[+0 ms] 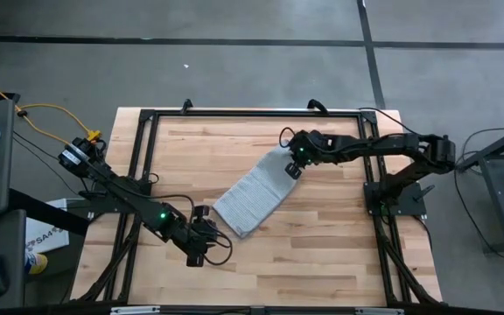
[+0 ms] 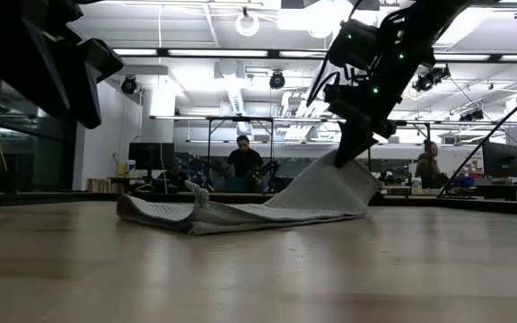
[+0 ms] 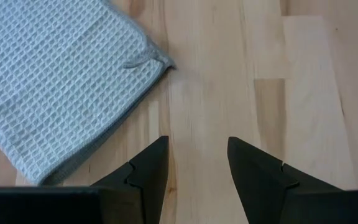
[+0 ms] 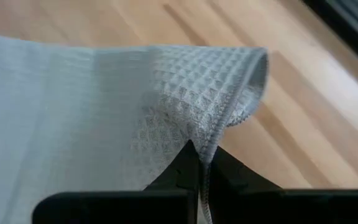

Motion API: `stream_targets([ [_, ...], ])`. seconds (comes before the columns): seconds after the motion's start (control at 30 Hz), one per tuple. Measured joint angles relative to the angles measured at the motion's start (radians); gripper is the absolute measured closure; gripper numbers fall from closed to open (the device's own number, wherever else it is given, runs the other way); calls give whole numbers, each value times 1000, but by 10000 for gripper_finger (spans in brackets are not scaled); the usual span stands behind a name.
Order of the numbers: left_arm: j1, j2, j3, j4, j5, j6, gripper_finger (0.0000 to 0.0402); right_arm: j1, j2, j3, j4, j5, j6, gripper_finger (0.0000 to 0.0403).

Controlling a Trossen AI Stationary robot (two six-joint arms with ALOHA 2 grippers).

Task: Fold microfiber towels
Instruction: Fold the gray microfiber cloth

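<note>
Towel folded, long axis diagonal; far end lifted, pinched in right claw; left claw spread, near corner.

- The surface is a pale wooden butcher-block top made of long glued planks, with a dark metal frame running along its edges.
- A pale grey-blue towel with a waffle-grid weave lies on it near the middle, folded into a long strip set diagonally.
- The towel's near-left end rests flat on the wood; its far-right end rises off the surface.
- The wood around the towel is bare on the near and right sides.
</note>
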Motion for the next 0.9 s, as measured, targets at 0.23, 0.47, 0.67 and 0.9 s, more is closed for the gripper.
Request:
stream_targets([
  [0.23,0,0,0,1,0,0,238,57,0,0,-3,-22,39,399],
  [0.47,0,0,0,1,0,0,238,99,0,0,18,-42,67,399],
  [0.67,0,0,0,1,0,0,238,122,0,0,56,-88,98,399],
  [0.9,0,0,0,1,1,0,238,152,0,0,77,-162,157,399],
])
